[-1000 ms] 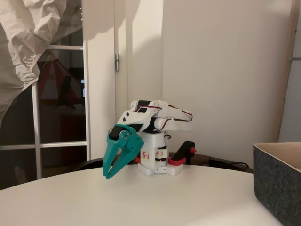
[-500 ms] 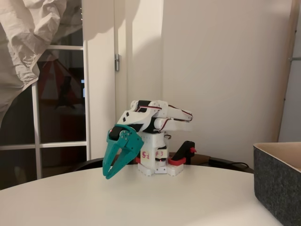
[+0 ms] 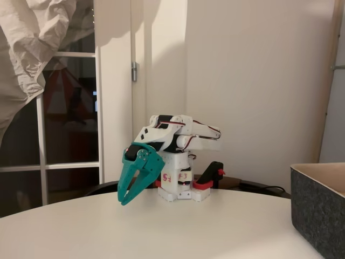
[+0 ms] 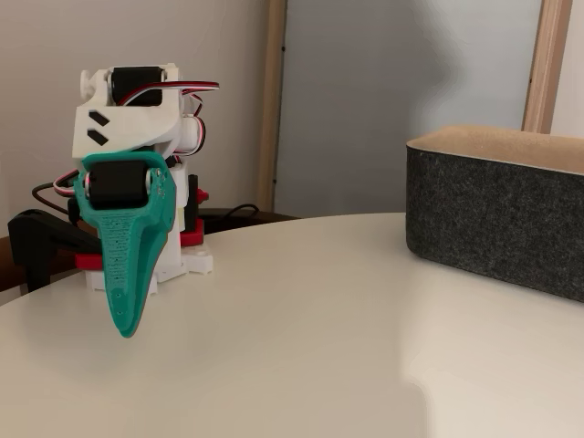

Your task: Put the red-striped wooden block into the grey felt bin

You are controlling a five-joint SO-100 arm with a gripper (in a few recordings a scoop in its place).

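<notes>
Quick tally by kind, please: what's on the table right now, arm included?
Robot arm with teal claw: 1
Grey felt bin: 1
Black-and-red clamps at the arm's base: 2
Total: 4

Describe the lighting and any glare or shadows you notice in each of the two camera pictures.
In a fixed view, warm dim light falls on the wall, the window behind is dark, and the teal hand casts a soft shadow on the white table. In the other fixed view, the table shows a pale sheen near its front, and the grey felt bin is sharp, its near wall dark.
</notes>
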